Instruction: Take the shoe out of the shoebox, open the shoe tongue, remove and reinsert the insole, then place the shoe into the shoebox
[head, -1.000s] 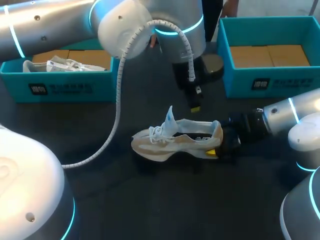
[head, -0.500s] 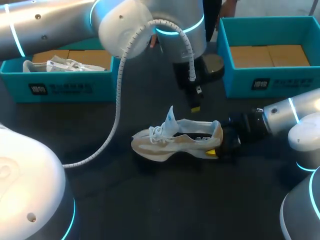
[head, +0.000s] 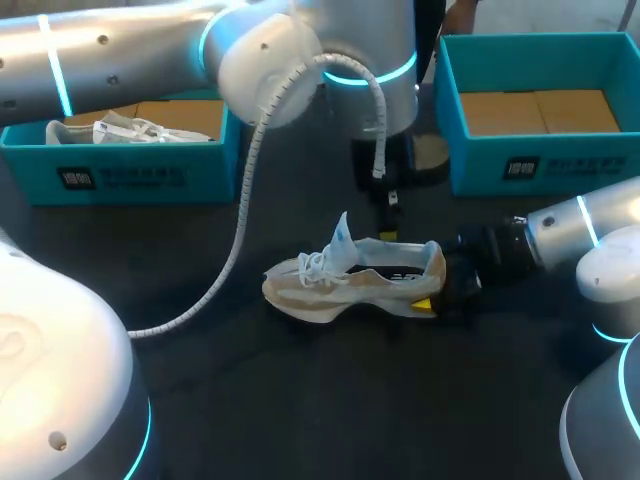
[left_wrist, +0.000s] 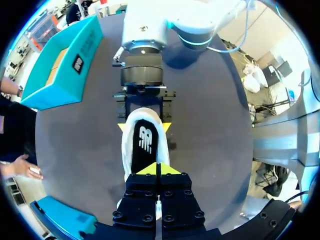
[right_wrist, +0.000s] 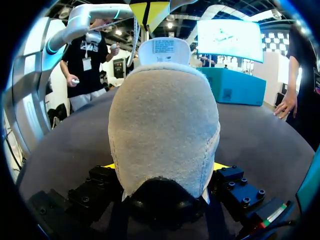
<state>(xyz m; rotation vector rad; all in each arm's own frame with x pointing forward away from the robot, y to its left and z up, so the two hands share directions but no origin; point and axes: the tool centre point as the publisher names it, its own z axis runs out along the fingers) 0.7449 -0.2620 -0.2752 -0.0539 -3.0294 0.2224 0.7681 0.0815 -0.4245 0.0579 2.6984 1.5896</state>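
Observation:
A beige and white shoe (head: 345, 278) lies on the dark table, toe to the left and tongue (head: 340, 238) raised. My right gripper (head: 440, 292) is shut on its heel. In the left wrist view its yellow fingertips (left_wrist: 122, 127) press the heel from both sides. In the right wrist view the grey heel (right_wrist: 164, 120) fills the gap in my right gripper (right_wrist: 164, 167). My left gripper (head: 389, 222) hangs shut just above the shoe's opening. In the left wrist view my left gripper (left_wrist: 157, 169) is over the black insole (left_wrist: 145, 142) and holds nothing.
A teal shoebox (head: 130, 172) at the back left holds another white shoe (head: 130, 130). A second teal shoebox (head: 540, 165) at the back right shows only a cardboard bottom. My left arm's white cable (head: 240, 210) hangs over the table left of the shoe.
My left gripper has come down a little toward the shoe. The shoe and my right gripper have not moved.

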